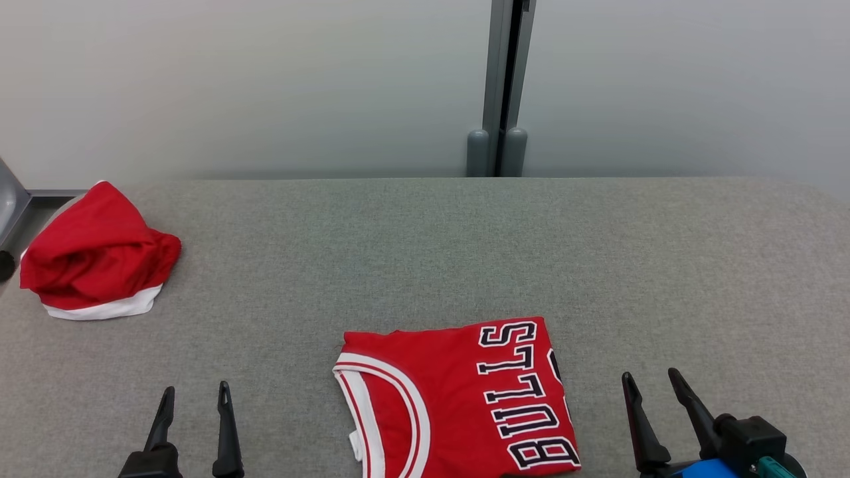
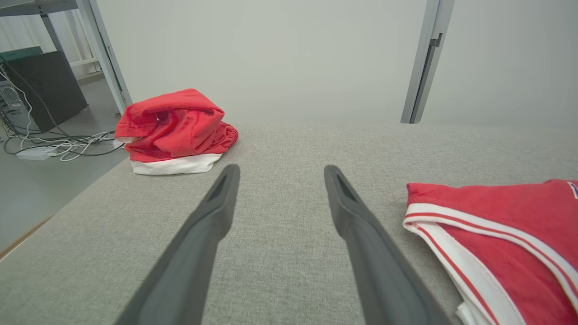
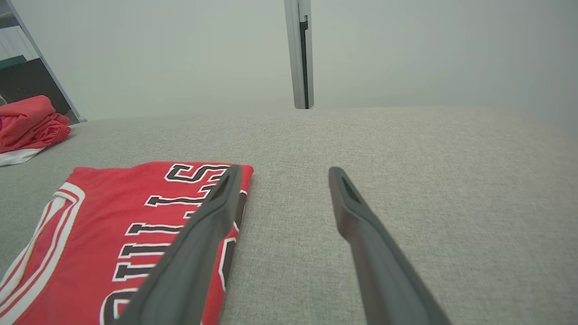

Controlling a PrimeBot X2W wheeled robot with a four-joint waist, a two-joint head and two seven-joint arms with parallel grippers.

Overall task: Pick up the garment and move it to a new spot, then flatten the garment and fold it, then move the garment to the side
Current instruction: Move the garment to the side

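Folded jersey [image 1: 451, 398] between left gripper [image 1: 196, 388] and right gripper [image 1: 649, 373] — seemingly untouched

A grey, woven fabric surface [image 1: 425, 239] spreads wide across the foreground, its far corners rounded. Behind it stand 2 pale, matte wall panels [image 1: 232, 79], joined by a grey metal post [image 1: 498, 66] with a dark slot down it. 2 rounded grey caps [image 1: 477, 154] sit at the post's foot. The light is soft and even. Off the surface's left edge, the grey floor [image 2: 36, 198] carries a tangle of cables [image 2: 67, 145] and a white power block [image 2: 32, 153] — near them stand a dark cabinet [image 2: 45, 85] and a slanting metal frame leg [image 2: 106, 58].
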